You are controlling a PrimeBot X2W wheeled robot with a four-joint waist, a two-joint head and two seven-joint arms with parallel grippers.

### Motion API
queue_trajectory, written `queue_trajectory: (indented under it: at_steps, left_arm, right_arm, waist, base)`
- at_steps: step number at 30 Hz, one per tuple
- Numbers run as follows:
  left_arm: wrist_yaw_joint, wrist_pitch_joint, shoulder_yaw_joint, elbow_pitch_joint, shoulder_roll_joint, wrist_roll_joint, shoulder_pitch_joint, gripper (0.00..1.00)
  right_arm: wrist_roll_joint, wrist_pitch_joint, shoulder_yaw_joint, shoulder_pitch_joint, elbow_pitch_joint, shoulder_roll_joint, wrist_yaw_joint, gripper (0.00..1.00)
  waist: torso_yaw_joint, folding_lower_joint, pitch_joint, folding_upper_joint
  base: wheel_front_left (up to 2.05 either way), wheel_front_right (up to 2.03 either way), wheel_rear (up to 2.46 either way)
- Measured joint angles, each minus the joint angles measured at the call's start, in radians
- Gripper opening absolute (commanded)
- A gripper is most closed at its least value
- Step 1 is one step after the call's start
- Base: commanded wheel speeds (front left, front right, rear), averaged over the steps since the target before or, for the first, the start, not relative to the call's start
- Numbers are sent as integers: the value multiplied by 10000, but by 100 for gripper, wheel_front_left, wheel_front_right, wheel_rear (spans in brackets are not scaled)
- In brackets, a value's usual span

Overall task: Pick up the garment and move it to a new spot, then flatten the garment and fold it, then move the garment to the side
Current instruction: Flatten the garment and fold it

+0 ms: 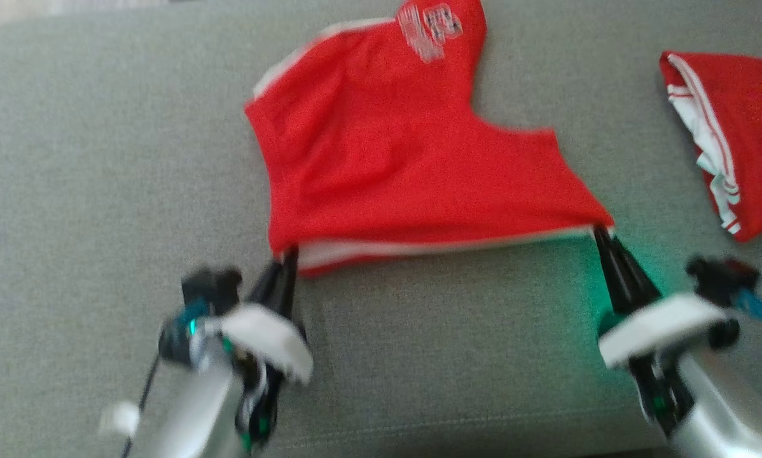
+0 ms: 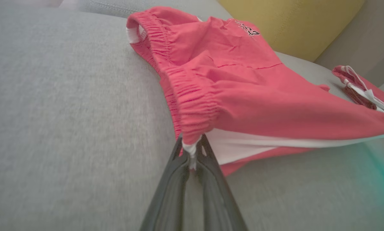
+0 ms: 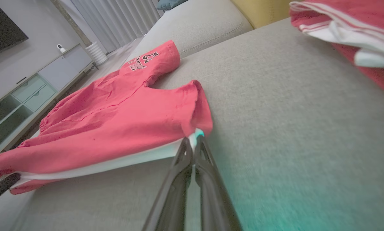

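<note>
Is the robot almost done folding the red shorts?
Not yet. The red shorts lie spread on the grey sofa. The left gripper pinches the waistband corner, and the right gripper pinches a leg hem. No fold shows, and moving them aside comes after.

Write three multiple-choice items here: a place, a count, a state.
1. Where does the second red garment lie from the red shorts? A to the robot's right B to its left C underneath
2. How many grippers pinch the shorts? A none B one C two
3. The left gripper is: A wide open B shut on the shorts C shut, empty
Key: A, the head view shows it at right; C, the right gripper clamps the other near corner too; B, its wrist view shows fabric pinched.
</note>
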Motion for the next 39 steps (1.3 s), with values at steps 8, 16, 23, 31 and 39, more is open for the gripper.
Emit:
queue_trajectory:
  at_steps: [8,16,23,31,39]
  left_arm:
    - [629,869,-286,-3179,784,77,2807,0]
    - [1559,2462,-447,-6347,1469,-27,4879,0]
    - [1607,2941,-464,-7181,1636,-174,4925,0]
    - [1089,3009,-211,-6612,1212,-794,2857,0]
    - [813,2541,115,-5427,690,-986,1134,0]
  right_arm:
    - [-1756,1950,-2688,3658,-3553,251,2,0]
    - [-3486,4899,-4928,6613,-7547,1737,2,0]
    - [-3912,5883,-5409,6567,-8769,2042,2,0]
    - [-3563,6044,-5039,3206,-7566,1223,2,0]
    - [-2826,6023,-3588,-615,-4846,167,2,0]
  waist:
    - [-2,0,-700,0]
    - [-6,-1,-991,0]
    - [-3,-1,-871,0]
    - [155,0,-14,0]
    - [582,0,978,0]
  base:
    - [0,0,0]
    - [0,0,0]
    - [0,0,0]
    - [0,0,0]
    - [0,0,0]
